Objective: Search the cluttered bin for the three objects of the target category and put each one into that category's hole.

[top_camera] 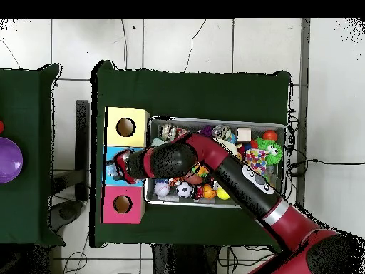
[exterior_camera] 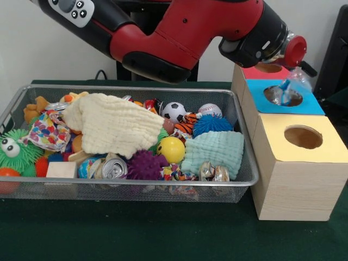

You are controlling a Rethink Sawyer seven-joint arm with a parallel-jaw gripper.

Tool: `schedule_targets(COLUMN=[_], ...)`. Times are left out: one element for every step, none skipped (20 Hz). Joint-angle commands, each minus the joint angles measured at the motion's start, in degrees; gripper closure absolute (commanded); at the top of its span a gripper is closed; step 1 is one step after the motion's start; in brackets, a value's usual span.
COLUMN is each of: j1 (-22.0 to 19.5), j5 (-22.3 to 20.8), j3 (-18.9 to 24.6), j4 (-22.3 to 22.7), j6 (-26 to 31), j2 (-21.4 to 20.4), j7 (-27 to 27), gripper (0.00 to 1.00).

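The wire mesh bin holds toys, cloths and cans; in the overhead view its rim runs right of the boxes. My gripper is over the blue panel and shut on a clear, pale blue bottle. The bottle hangs tilted, its lower end at the round hole in the blue panel. Overhead, the gripper covers most of the blue panel. No other clear bottle shows in the bin; the cloths hide much of it.
The yellow-panelled box stands nearest the camera and the red-panelled hole behind the blue one. A cream cloth, a mint cloth, a silver can, balls and plush toys fill the bin. The arm spans above it.
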Motion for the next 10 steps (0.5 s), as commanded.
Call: schedule_targets(j1=[-1.4,-1.4,-1.6,-1.7,-1.8,-1.9,-2.0,-2.1,-2.2,-2.3], j5=[0.1,0.3,0.8,0.9,1.2,1.4,1.9,2.2,2.6,2.9], j3=[0.9,0.9,1.3,1.3,1.4,1.6,1.8,2.0,2.1,2.3], j4=[-7.4,-7.4,-7.3,-7.3,-7.3,-7.2,-7.1,-7.1,-7.1,-7.1], j6=[3.1,3.5,4.0,4.3,4.8,5.3,5.9,6.2,6.5,6.8], j2=[-1.2,-1.3,-1.4,-1.5,-1.7,-1.9,-2.3,-2.4,-2.5,-2.7], j7=[-15.5,-15.5,-15.4,-15.4,-15.4,-15.3,-15.1,-15.1,-15.0,-15.0], gripper=[0.0,0.0,0.0,0.0,0.0,0.0,0.0,0.0,0.0,0.0])
